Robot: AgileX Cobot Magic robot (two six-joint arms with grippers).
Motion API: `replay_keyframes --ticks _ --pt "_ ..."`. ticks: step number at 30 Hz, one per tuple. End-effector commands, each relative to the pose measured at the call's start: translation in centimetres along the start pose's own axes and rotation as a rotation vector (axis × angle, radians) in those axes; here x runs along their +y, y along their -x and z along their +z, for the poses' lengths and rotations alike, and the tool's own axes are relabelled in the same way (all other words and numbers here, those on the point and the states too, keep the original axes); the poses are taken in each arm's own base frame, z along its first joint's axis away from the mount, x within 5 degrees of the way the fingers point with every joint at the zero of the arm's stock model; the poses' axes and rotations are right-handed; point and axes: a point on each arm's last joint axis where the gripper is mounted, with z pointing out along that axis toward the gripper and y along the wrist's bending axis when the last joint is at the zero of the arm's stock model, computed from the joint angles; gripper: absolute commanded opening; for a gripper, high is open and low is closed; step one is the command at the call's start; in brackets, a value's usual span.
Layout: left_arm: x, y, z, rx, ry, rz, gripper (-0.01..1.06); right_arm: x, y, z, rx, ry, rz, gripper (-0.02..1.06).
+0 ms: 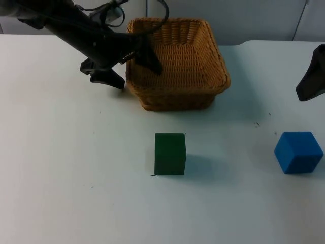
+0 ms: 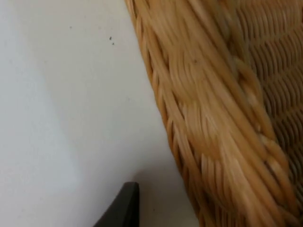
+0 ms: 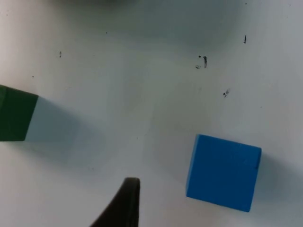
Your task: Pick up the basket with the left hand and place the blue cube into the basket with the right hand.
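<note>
The woven wicker basket (image 1: 177, 96) stands at the back middle of the table. My left gripper (image 1: 134, 71) is open and straddles the basket's left rim (image 2: 213, 118), one finger inside and one finger (image 1: 112, 80) outside on the table side. The blue cube (image 1: 298, 152) rests on the table at the right, also seen from the right wrist as the blue cube (image 3: 223, 172). My right gripper (image 1: 311, 79) hangs at the right edge, above and behind the cube, apart from it.
A green cube (image 1: 170, 154) sits in the middle of the table in front of the basket, and it appears as the green cube (image 3: 14, 113) to the blue cube's side. White table surface (image 1: 76, 178) lies around both cubes.
</note>
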Motion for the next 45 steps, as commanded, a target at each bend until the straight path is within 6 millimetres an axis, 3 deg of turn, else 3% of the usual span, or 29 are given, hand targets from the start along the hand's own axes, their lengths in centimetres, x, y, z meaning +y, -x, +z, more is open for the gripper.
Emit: replay_keyframes --ticks 1,9,12,13,16,17,18,26,31,40,45 --pt "-0.7 0.1 0.1 0.0 -0.01 0.009 1.02 0.1 0.2 0.0 -0.011 -0.001 0.002 1.04" --pt "-1.2 0.1 0.4 -0.006 -0.006 -0.006 0.79 0.0 0.3 0.0 -0.017 -0.003 0.002 1.04" --pt "-1.1 0.3 0.4 -0.024 0.002 -0.035 0.48 0.0 0.3 0.0 -0.017 -0.003 0.002 1.04" --pt "-1.1 0.3 0.4 -0.024 0.002 -0.035 0.48 0.0 0.3 0.0 -0.017 -0.003 0.002 1.04" --pt "-1.0 0.5 0.4 -0.052 0.016 -0.035 0.07 0.0 0.3 0.0 -0.017 -0.003 0.002 1.04" --pt "-1.0 0.5 0.4 -0.052 0.016 -0.035 0.07 0.0 0.3 0.0 -0.017 -0.003 0.002 1.04" --pt "-0.9 0.6 0.4 -0.057 0.019 -0.035 -0.01 0.0 0.3 0.0 -0.017 -0.003 0.002 1.04" --pt "-0.7 0.9 0.4 -0.096 0.033 -0.177 0.0 0.0 0.3 0.0 -0.021 -0.004 0.004 1.04" --pt "-1.7 2.0 -1.0 -0.158 0.034 -0.227 0.0 0.0 0.3 0.0 -0.021 -0.004 0.004 1.04" --pt "-4.4 3.7 -6.9 -0.17 0.031 -0.205 0.0 0.1 0.1 0.0 -0.003 0.002 0.004 1.04" --pt "-5.1 3.2 -9.5 -0.159 0.119 -0.201 0.0 0.1 0.0 0.0 0.014 0.007 0.026 1.04"
